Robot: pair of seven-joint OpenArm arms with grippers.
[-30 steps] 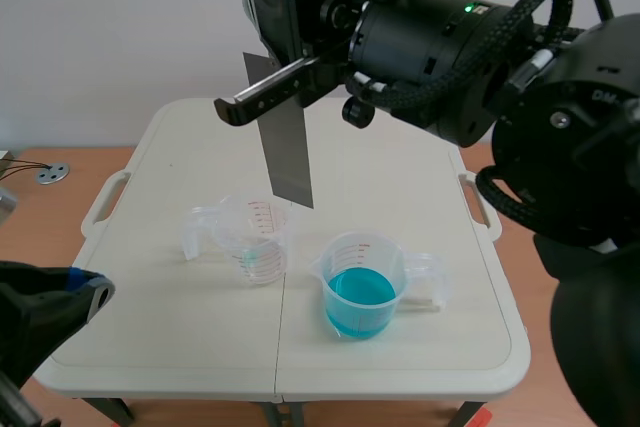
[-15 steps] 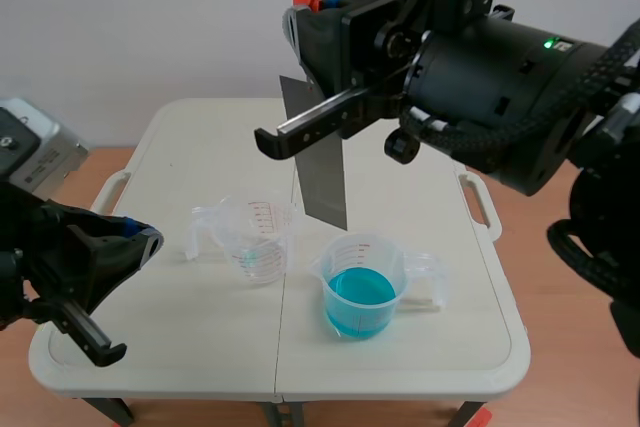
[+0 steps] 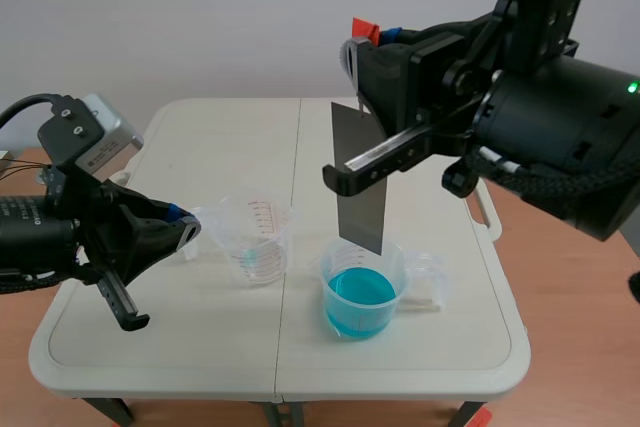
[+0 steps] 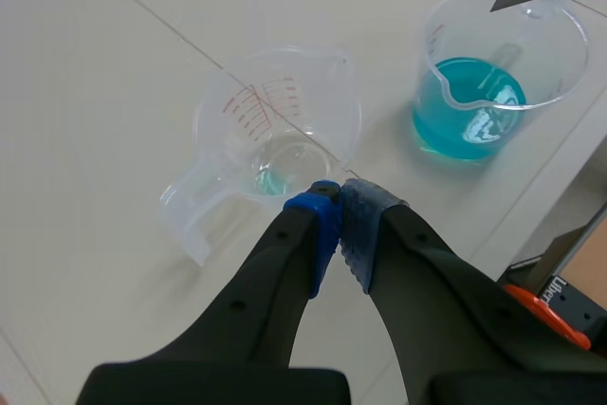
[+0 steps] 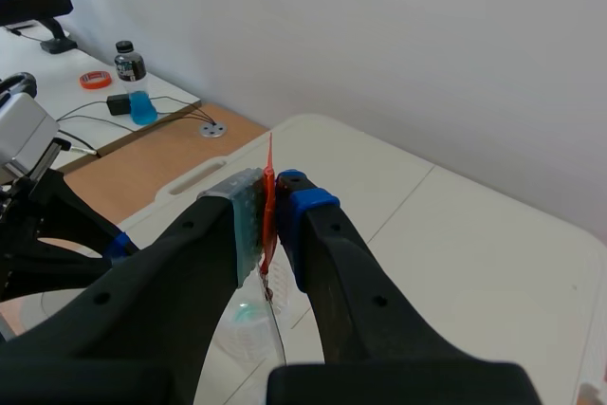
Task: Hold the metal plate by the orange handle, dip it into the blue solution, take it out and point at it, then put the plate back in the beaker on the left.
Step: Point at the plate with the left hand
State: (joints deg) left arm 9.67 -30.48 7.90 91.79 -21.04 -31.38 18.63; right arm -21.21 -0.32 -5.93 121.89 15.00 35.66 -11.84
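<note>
the right gripper is pinching the thin orange handle between its two pads, at the upper middle of the scene view. the metal plate is hanging down from that handle, slightly tilted, its lower edge sitting right at the rim of the beaker of blue solution, which is standing right of centre on the table. the blue liquid is filling roughly the lower half of that beaker, and the plate is not reaching it. just to the left, the clear measuring beaker with red markings is standing upright, its handle pointing left, with only a faint bluish trace lying in its bottom. the left gripper is hovering low at the left of the scene, its fingers pressed together on nothing, the tips pointing at the near wall of the clear beaker. on a desk beyond the right gripper, a small bottle of blue liquid is standing beside a roll of tape.
</note>
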